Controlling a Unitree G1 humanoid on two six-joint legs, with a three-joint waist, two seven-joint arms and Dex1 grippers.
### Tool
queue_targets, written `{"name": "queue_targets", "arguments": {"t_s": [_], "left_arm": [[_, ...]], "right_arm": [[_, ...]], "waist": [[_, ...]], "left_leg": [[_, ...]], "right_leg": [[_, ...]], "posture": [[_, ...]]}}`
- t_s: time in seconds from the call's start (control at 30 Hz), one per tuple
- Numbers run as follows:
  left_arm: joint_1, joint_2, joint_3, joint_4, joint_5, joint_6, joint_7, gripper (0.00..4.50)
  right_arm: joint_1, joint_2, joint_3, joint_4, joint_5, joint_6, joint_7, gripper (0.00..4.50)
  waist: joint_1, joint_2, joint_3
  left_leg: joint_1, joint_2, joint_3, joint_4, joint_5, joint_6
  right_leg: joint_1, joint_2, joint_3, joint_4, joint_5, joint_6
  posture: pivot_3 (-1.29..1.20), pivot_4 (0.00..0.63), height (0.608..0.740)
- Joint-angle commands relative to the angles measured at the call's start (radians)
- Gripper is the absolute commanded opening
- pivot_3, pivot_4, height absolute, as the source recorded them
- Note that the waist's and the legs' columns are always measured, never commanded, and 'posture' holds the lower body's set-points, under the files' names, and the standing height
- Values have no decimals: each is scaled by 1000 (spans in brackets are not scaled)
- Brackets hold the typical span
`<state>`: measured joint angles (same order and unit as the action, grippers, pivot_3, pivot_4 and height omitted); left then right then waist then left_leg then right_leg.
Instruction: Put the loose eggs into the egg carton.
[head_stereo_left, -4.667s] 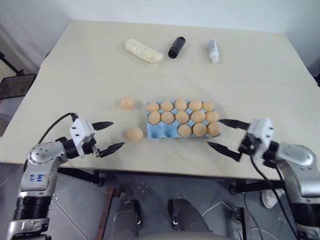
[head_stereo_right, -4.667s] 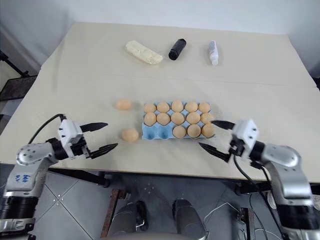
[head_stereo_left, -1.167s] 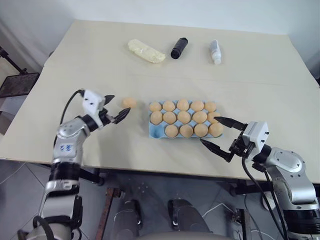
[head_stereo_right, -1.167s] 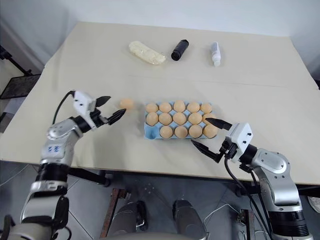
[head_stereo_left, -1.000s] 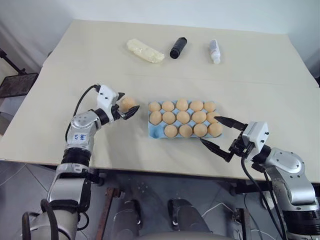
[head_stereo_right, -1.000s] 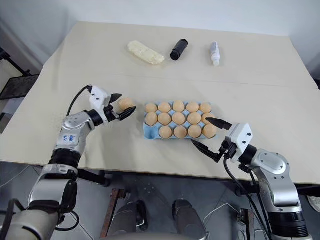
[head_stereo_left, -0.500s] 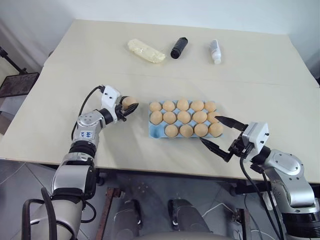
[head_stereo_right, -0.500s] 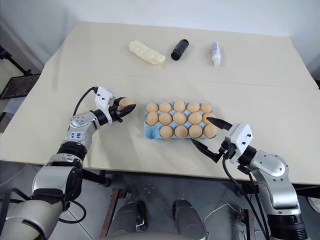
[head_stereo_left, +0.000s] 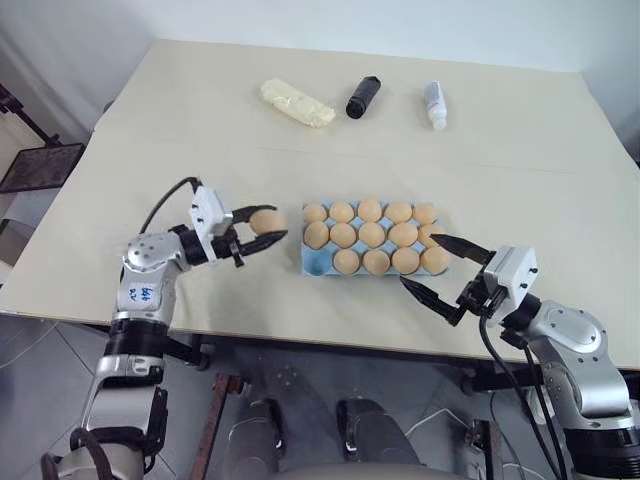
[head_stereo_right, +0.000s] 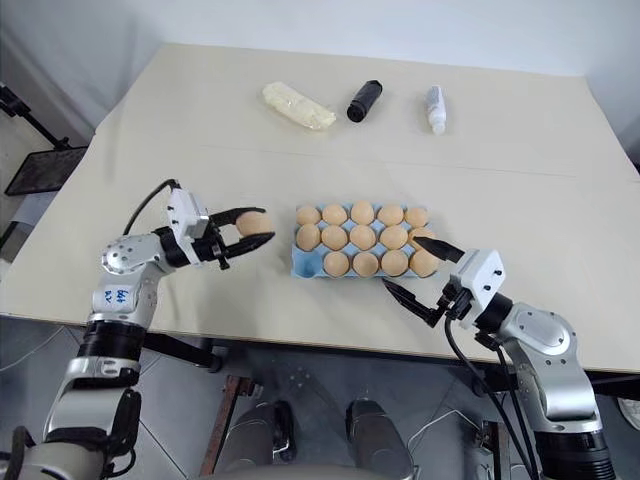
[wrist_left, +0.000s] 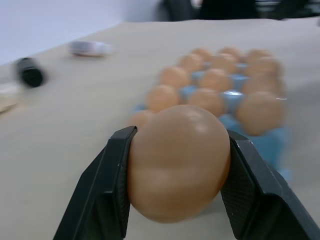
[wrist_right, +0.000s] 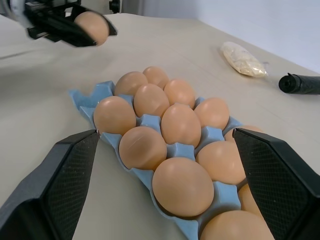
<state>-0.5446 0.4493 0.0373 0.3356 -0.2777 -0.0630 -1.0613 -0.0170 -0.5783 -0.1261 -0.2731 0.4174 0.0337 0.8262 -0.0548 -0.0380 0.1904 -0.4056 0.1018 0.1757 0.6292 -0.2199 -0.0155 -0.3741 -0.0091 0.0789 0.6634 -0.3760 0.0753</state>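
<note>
Left wrist view: left gripper (head_stereo_left: 262, 232) fingers clamp last loose egg (head_stereo_left: 266, 220) beside egg carton (head_stereo_left: 312, 261), one near-right cup free. Risk: egg slips, cracks on worktop (head_stereo_left: 500, 140). Right gripper (head_stereo_left: 437, 270) fingers spread, empty.

Beige table (head_stereo_left: 180, 150), light-blue egg carton (head_stereo_left: 316, 261) of tan eggs at centre frame, pale-yellow lumpy oblong (head_stereo_left: 297, 102), black cylinder (head_stereo_left: 363, 96) and small white bottle (head_stereo_left: 434, 103) across the upper middle

1. Bright, even, diffuse light over the table (head_stereo_left: 520, 150); shadows soft and faint
2. Left wrist view: held egg (wrist_left: 177, 162) fairly sharp with small highlights; egg carton (wrist_left: 270, 145) behind blurred
3. Right wrist view crisp nearby
</note>
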Motion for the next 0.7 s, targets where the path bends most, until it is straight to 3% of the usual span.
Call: {"name": "queue_targets", "arguments": {"t_s": [0.03, 0.33, 0.43, 0.57, 0.7], "left_arm": [[11, -19, -29, -90, -16, 37, 11, 2263], [-21, -120, -101, -29, 11, 21, 26, 2263], [-19, -109, -102, -32, 7, 29, 15, 2964], [-2, -79, -83, -65, -16, 47, -2, 4305], [28, -14, -42, -116, -29, 77, 2, 4457]], "right_arm": [[0, 5, -10, -42, 7, 0, -13, 4500], [-5, 13, -8, -53, 4, 4, -28, 4500], [-1, 16, -8, -61, 3, 6, -34, 4500], [11, 16, -11, -75, 4, 10, -42, 4500], [20, 11, -18, -81, 8, 12, -41, 4500]], "waist": [[-1, 0, 0], [-2, 0, 0], [-5, 0, 0], [-5, 0, 0], [-4, 0, 0]], "left_leg": [[0, 0, -1, 0, 0, 0], [0, -1, -1, 0, 0, 0], [0, -1, -1, 0, 0, 0], [0, 0, -1, -1, 0, 0], [0, 0, -1, -1, 0, 0]], "right_leg": [[0, 0, 2, 0, 0, 0], [0, 0, 7, -1, 0, 0], [0, 1, 7, 0, 0, 0], [0, 1, 7, 0, 0, 0], [0, 0, 7, -1, 0, 0]], "posture": [[0, 150, 740], [0, 150, 740], [0, 150, 740], [0, 150, 740], [0, 150, 740]]}}
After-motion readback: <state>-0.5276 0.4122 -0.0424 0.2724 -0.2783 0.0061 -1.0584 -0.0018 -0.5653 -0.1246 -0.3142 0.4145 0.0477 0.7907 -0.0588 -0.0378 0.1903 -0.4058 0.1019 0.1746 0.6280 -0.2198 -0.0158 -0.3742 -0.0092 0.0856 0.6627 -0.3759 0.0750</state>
